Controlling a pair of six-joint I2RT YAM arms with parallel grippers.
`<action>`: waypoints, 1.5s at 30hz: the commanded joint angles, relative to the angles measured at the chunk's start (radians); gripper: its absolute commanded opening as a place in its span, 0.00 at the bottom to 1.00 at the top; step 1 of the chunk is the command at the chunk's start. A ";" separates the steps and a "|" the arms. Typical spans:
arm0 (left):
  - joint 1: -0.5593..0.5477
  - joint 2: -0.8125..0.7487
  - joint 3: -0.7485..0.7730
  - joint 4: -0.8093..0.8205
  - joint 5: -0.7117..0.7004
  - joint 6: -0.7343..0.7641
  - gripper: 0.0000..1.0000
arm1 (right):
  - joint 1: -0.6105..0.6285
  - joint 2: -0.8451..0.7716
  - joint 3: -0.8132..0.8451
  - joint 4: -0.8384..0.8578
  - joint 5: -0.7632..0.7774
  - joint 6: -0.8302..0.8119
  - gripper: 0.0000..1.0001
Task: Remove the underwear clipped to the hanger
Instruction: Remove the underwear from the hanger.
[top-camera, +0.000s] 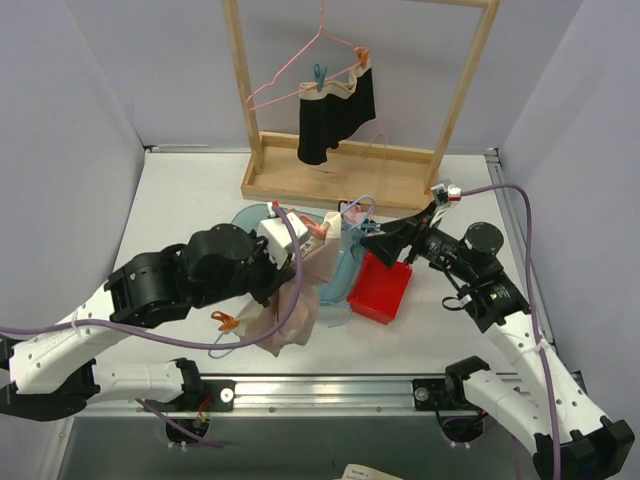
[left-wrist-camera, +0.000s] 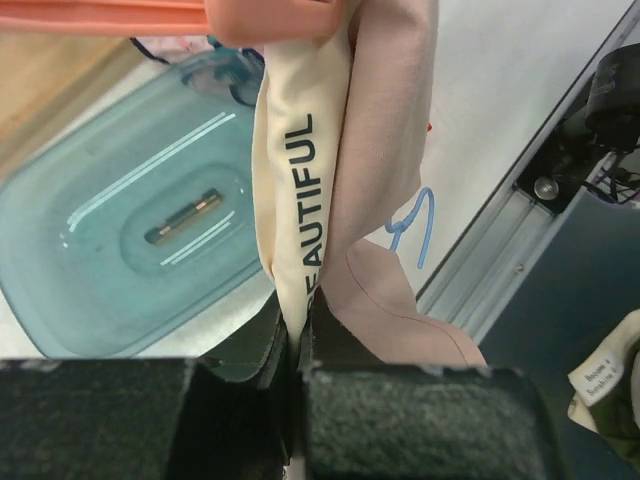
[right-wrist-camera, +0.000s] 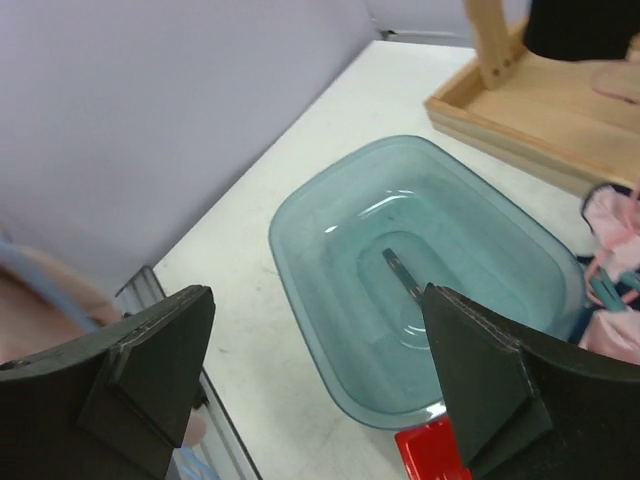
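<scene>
Elbow bent, the left arm (top-camera: 190, 275) lies low across the lower left of the top view, its wrist reaching toward the middle of the table (top-camera: 180, 190). The left gripper (left-wrist-camera: 297, 340) is clamped on pale pink briefs (left-wrist-camera: 385, 140), its dark pads pressed together over a cream waistband (left-wrist-camera: 295, 190) printed with black letters. From above, the cloth hangs down from the gripper in the air above the table. An orange clothespin (top-camera: 225, 320) is clipped to the left end of that cloth. A clear teal tub (top-camera: 345, 268) sits right of the left gripper at centre frame, with more pink cloth (top-camera: 352, 212) at its far rim and a red box (top-camera: 385, 288) touching its right side. Above these, in the upper middle, black briefs (top-camera: 335, 115) with a beige waistband hang from a pink wire hanger (top-camera: 290, 78) on a wooden rack (top-camera: 247, 90). A blue clothespin (top-camera: 319, 77) and an orange one (top-camera: 363, 55) clip them on. At the right, the right arm (top-camera: 485, 275) angles in from the lower right corner. The right gripper (right-wrist-camera: 320, 350) hovers over the tub with its jaws spread wide, holding nothing.
</scene>
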 joint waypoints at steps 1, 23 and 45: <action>0.084 -0.038 -0.010 0.029 0.187 -0.088 0.03 | 0.048 -0.042 0.005 0.131 -0.130 -0.085 0.86; 0.295 0.141 -0.090 -0.146 0.724 0.157 0.03 | 0.061 0.047 0.339 -0.217 -0.059 -0.341 0.68; 0.173 0.103 -0.142 -0.194 0.683 0.202 0.03 | 0.142 0.214 0.384 -0.387 -0.475 -0.429 0.99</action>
